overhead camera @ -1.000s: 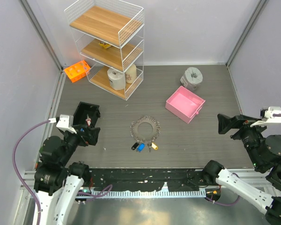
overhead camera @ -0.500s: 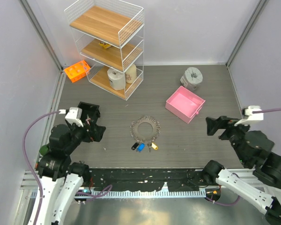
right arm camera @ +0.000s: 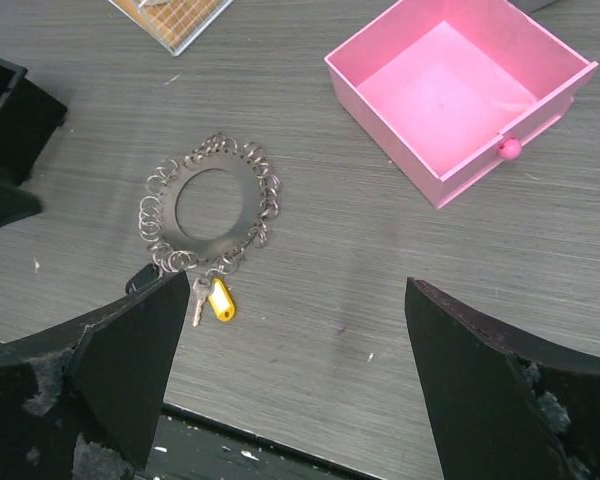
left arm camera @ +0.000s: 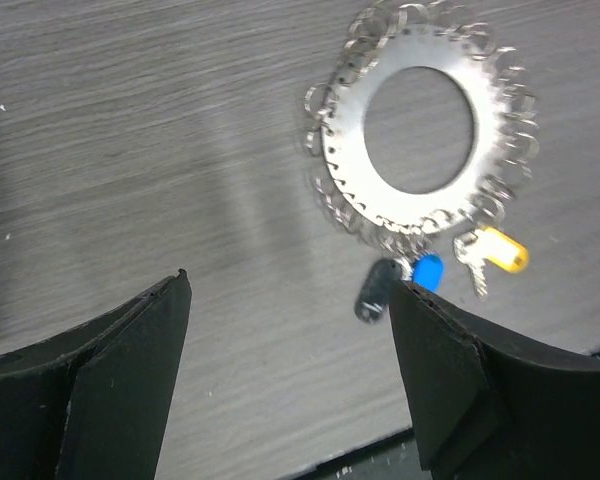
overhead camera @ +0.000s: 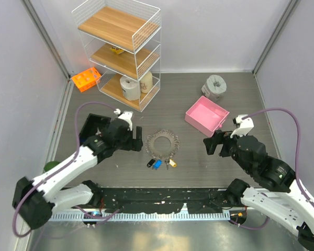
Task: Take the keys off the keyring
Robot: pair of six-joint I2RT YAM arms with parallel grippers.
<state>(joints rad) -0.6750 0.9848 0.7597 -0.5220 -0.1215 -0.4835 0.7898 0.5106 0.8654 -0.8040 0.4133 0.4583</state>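
Note:
The keyring [overhead camera: 163, 144] lies flat mid-table, a silvery disc with a hole, fringed with small wire loops. The keys [overhead camera: 161, 163] hang off its near edge in a cluster with black, blue, silvery and yellow heads. My left gripper [overhead camera: 137, 142] hovers just left of the ring, open and empty. In the left wrist view the keyring [left arm camera: 345, 150] and keys [left arm camera: 427, 270] sit beyond the right finger, with the left gripper [left arm camera: 290, 285] over bare table. My right gripper [overhead camera: 212, 144] is open to the ring's right. Its wrist view shows the keyring [right arm camera: 250, 205], the yellow key [right arm camera: 220, 298] and the open right gripper [right arm camera: 298, 290].
An open pink box [overhead camera: 206, 116] stands right of the ring, also seen as the pink box [right arm camera: 380, 125]. Behind it is a grey toilet paper roll [overhead camera: 215, 86]. A white wire shelf [overhead camera: 120, 49] and an orange rack [overhead camera: 86, 79] stand at the back left. A black tray [overhead camera: 94, 125] lies behind the left arm.
Both arms have swung inward from the table's sides toward the keyring, the left moving right, the right moving left. The ring and keys have not moved.

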